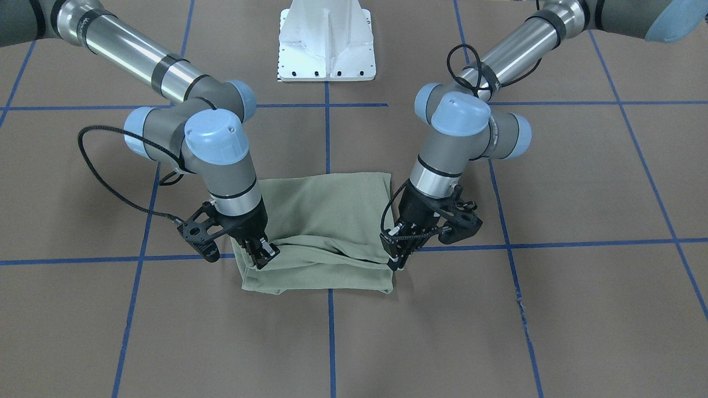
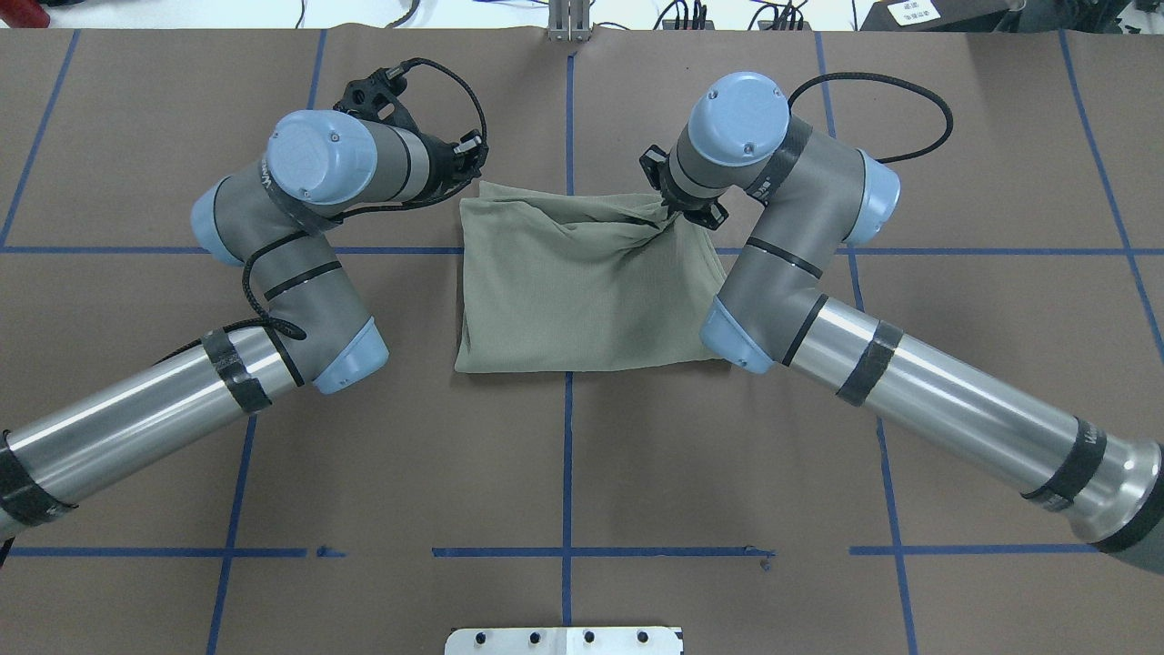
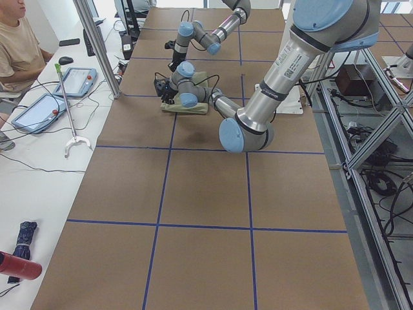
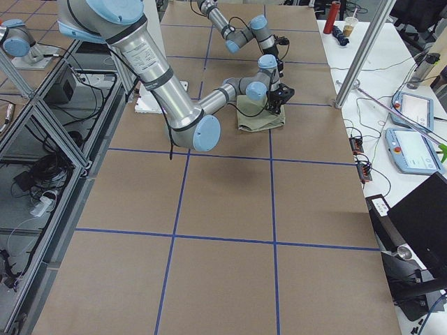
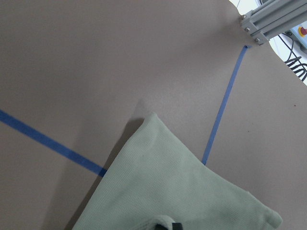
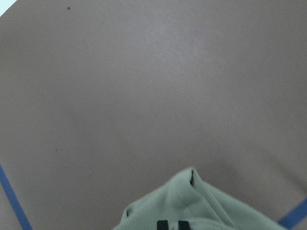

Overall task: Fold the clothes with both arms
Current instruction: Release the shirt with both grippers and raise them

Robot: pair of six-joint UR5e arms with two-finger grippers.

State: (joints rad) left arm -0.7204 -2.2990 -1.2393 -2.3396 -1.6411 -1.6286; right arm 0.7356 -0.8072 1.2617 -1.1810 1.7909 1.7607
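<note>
**Both grippers pinching the far edge of the folded shirt**

Front-facing view: the sage-green shirt (image 1: 326, 215) is lying folded into a rough rectangle in the middle of the brown table (image 1: 581, 182), out from the white pedestal (image 1: 326, 44). The right gripper (image 1: 264, 253) is clamping the shirt's top layer at one far corner, its fingers closed down to the cloth's thickness. The left gripper (image 1: 397, 258) is pinching the opposite far corner in the same way. The top layer is sagging in a loose fold between them.

Overhead view: the shirt (image 2: 582, 300) is straddling the centre blue tape line (image 2: 567, 455). Wrinkles are radiating from the right gripper (image 2: 677, 207), which is pulling the cloth up. The left gripper (image 2: 468, 153) is sitting just beyond the other far corner.

Side views: the shirt (image 3: 187, 108) is showing as a small bundle under both wrists, too small for finger detail.

Left wrist view: a flat corner of shirt (image 5: 177, 191) is lying on the table, and a small tuft is rising against a black fingertip (image 5: 176, 225).

Right wrist view: bunched cloth (image 6: 201, 206) is wrapping around two black fingertips (image 6: 163, 224).
</note>
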